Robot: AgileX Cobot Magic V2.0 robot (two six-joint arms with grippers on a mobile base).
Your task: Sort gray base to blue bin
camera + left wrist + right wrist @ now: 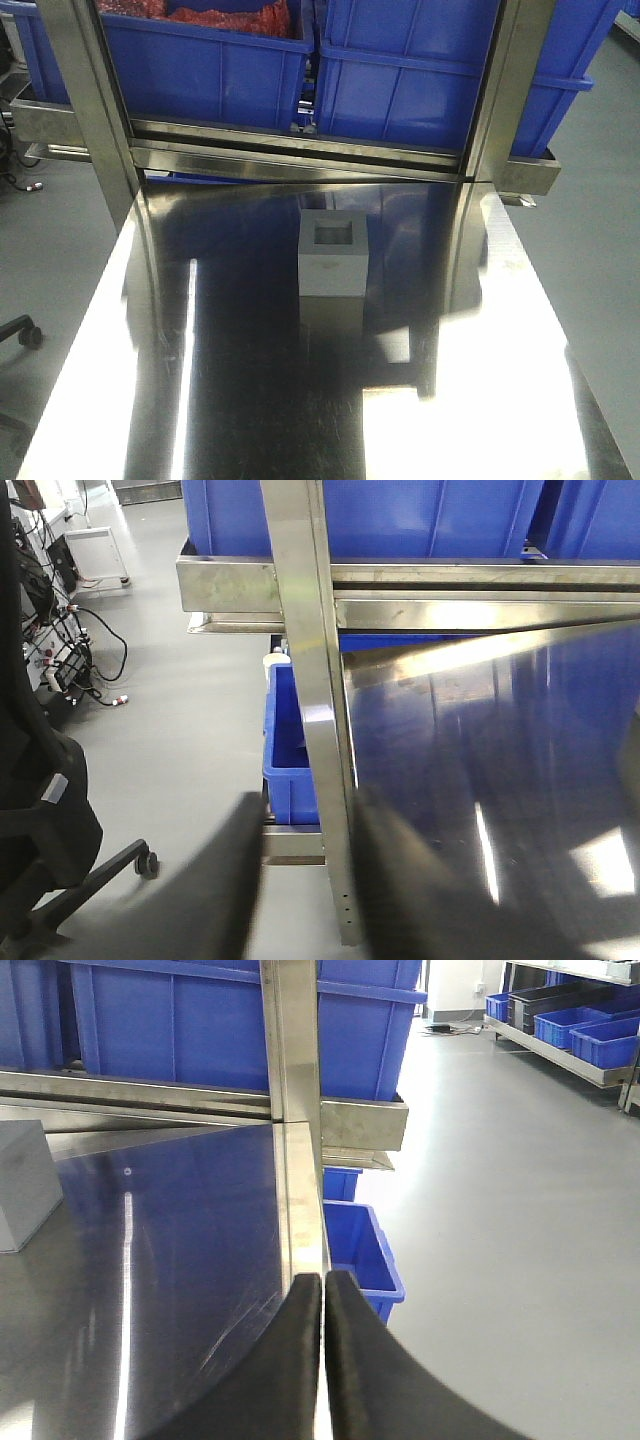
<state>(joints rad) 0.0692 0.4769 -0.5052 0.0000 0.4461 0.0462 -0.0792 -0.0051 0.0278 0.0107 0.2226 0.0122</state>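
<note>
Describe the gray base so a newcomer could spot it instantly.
Start at the shiny steel table below the shelf of blue bins. The gray base stands alone near its far middle: a matte gray block with a square pocket on top.

Nothing readable is showing in any view: no lettering, label, brand or number is appearing on the gray base (333, 262), the blue bins (400, 80) or the bench (250, 400).

The gray base (333, 262) stands pocket-up, well apart from the blue bin (400, 80) behind it.
</note>
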